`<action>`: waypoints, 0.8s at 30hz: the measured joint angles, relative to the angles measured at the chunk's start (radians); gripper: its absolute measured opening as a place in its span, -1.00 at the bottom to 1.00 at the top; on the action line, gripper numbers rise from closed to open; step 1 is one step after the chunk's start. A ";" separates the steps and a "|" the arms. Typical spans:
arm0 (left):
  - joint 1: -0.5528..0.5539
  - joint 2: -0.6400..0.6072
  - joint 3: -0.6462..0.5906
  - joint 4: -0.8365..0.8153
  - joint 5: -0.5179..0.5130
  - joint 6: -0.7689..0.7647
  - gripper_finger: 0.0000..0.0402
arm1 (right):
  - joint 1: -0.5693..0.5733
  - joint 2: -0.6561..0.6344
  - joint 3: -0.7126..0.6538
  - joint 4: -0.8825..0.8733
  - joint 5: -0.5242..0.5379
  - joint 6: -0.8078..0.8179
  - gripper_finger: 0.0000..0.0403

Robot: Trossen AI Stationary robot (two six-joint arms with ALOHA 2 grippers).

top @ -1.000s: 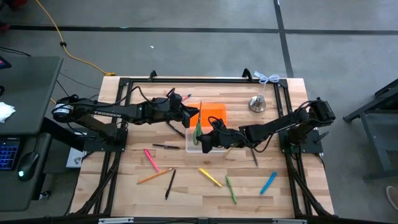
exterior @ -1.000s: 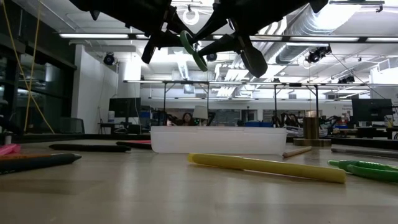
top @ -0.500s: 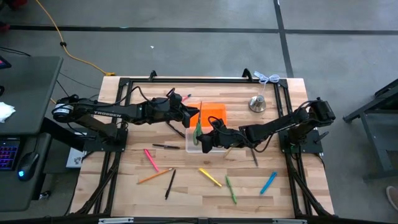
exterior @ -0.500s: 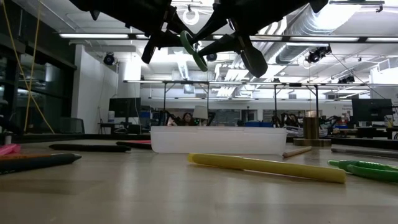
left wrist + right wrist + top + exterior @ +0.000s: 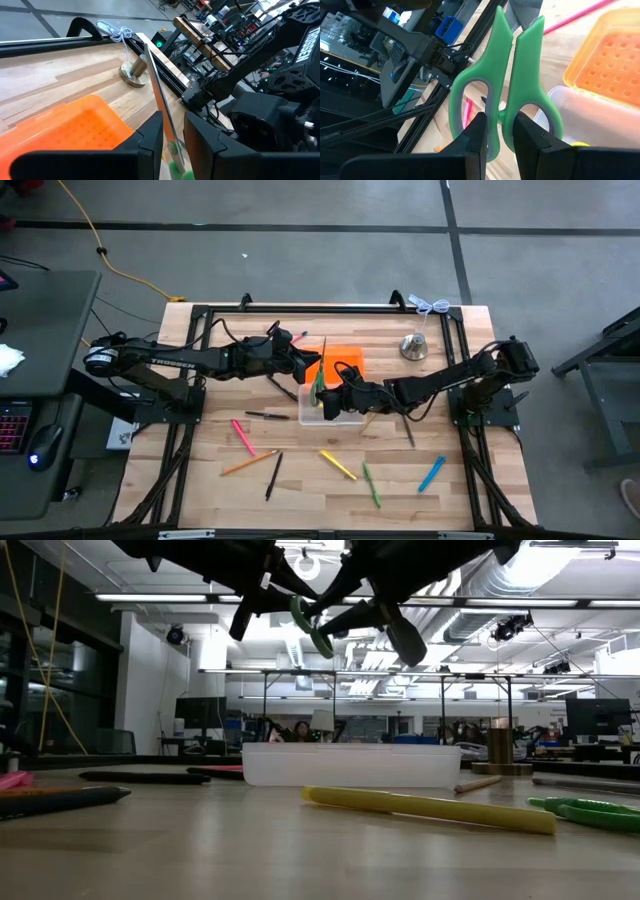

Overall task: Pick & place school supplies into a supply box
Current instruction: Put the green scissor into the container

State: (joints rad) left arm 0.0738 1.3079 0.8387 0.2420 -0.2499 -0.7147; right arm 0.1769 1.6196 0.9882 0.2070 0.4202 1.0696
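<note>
Scissors with green plastic handles hang in the air over the small clear plastic supply box, whose bright orange lid lies open behind it on the wooden table. From above, the left gripper and the right gripper both meet at the scissors. I cannot tell what lies inside the box. Around it are a pink marker, an orange pencil, a yellow pen, a green pen, a blue pen and a silver metal bell.

At table height, the green handles are held well above the clear box; the yellow pen lies in front.

The left wrist camera shows its fingers partly open around the thin blades, with the orange lid beside.

The right wrist camera shows its fingers closed on the middle bar between the two handle loops.
</note>
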 joint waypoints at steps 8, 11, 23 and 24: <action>0.000 0.000 0.000 0.001 -0.030 0.002 -0.45 | -0.006 0.000 0.000 0.000 0.021 -0.005 -0.74; 0.001 0.000 0.000 0.002 -0.037 0.002 -0.45 | -0.013 0.000 0.000 -0.001 0.021 -0.005 -0.74; 0.001 0.000 0.000 0.057 -0.054 0.002 -0.45 | -0.022 0.000 0.000 -0.031 0.015 0.003 -0.74; 0.001 0.000 0.000 0.056 -0.051 0.003 -0.45 | -0.022 0.000 0.000 -0.031 0.015 0.003 -0.74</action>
State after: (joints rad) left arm 0.0746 1.3079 0.8387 0.2981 -0.3013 -0.7121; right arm 0.1551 1.6199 0.9882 0.1764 0.4354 1.0729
